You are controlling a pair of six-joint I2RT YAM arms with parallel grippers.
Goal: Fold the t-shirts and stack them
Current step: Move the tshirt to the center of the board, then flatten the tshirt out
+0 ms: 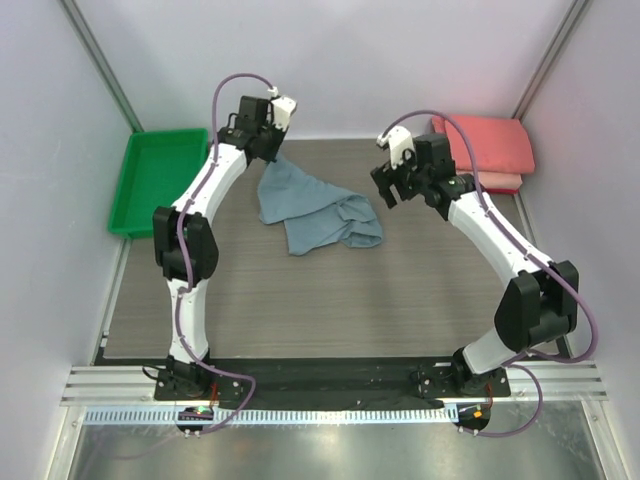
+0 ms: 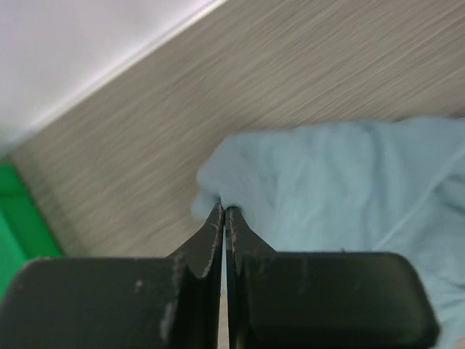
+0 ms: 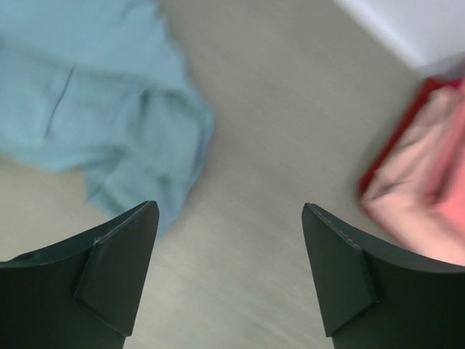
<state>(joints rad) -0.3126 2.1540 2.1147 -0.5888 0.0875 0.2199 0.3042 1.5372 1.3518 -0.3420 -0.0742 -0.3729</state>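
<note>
Left wrist view: left gripper (image 2: 224, 218) clenched on a corner of the crumpled blue-grey cloth t-shirt (image 2: 341, 189).
Right gripper (image 3: 229, 209) spread, empty, at three o'clock; the thin pinch may slip when lifted.

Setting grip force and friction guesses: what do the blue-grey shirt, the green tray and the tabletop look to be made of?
The blue-grey cloth t-shirt: soft, knit-like fabric, matte; it lies crumpled in loose folds.
The green rectangular tray: likely moulded plastic; smooth, uniform colour, raised rim.
The grey tabletop: wood-grain print, probably laminate, matte; real wood can't be ruled out.
</note>
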